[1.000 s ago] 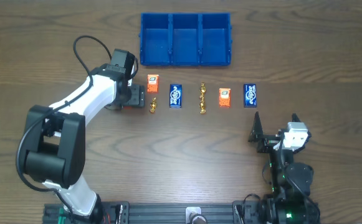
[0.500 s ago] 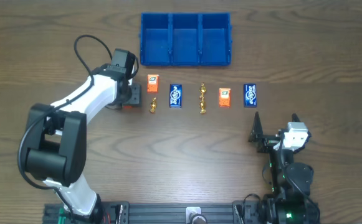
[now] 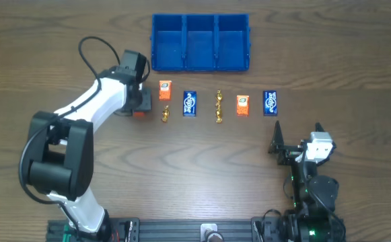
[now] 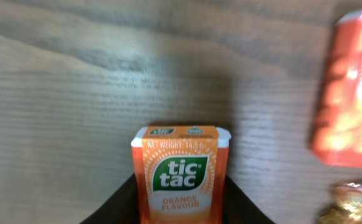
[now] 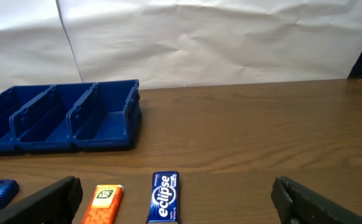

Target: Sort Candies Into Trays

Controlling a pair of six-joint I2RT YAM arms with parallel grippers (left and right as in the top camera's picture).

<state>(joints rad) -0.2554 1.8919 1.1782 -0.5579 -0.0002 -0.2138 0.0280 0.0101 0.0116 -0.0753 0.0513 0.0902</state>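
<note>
**A:** The orange box (image 4: 181, 168) we're after sits pinched between the fingers of the left gripper (image 3: 140, 109). It's at the left end of the candy row, a little short of the blue tray (image 3: 153, 44).

**B:** Then we'd lift it straight up before swinging across, we think. A second orange box (image 3: 165, 89) and a gold-wrapped candy (image 3: 165, 114) lie just beside it, and a low sweep could knock them.

**A:** Agreed. We'd also carry it well above the tray's rim and settle on one compartment for orange, since a third orange box (image 3: 242, 105) waits further along.

**B:** What does the left wrist view give us?

**A:** The grip itself. The fingers clamp the box low on both sides, with the box upright and centred. From above, the arm covers most of that. We cannot tell whether the box is off the table.

**B:** The top view lays out the whole row, a blue pack (image 3: 190, 103) included. The right wrist view shows the tray's walls side-on. The right gripper (image 3: 297, 134) is spread wide, holding nothing, well apart from the candies.
</note>
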